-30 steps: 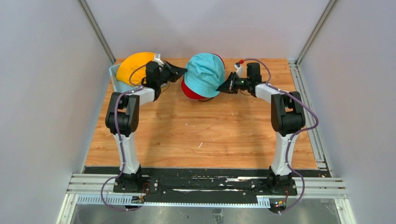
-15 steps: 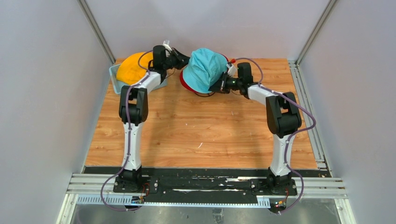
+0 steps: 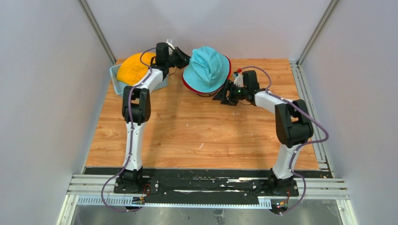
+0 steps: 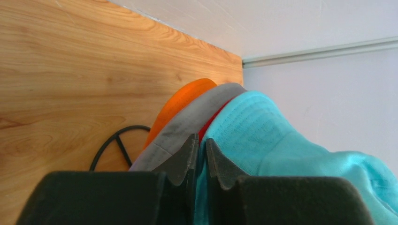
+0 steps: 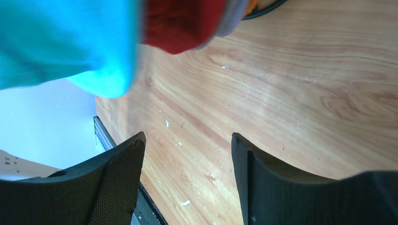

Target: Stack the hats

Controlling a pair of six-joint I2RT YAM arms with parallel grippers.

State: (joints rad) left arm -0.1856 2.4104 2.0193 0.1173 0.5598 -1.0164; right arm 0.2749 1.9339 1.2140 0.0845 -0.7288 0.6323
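We find the right end effector open and empty. Whether the left end effector grips the teal hat, we cannot tell. We judge the hat soft and light: pinch the brim.

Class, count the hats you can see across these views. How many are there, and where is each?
5: teal hat on top of the stack, red hat, grey hat and orange hat under it, yellow hat in the blue basket. More may be hidden.

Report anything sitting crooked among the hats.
The teal hat sits skewed over the red hat, whose brim pokes out mostly at the near left. Nothing looks damaged or spilled.
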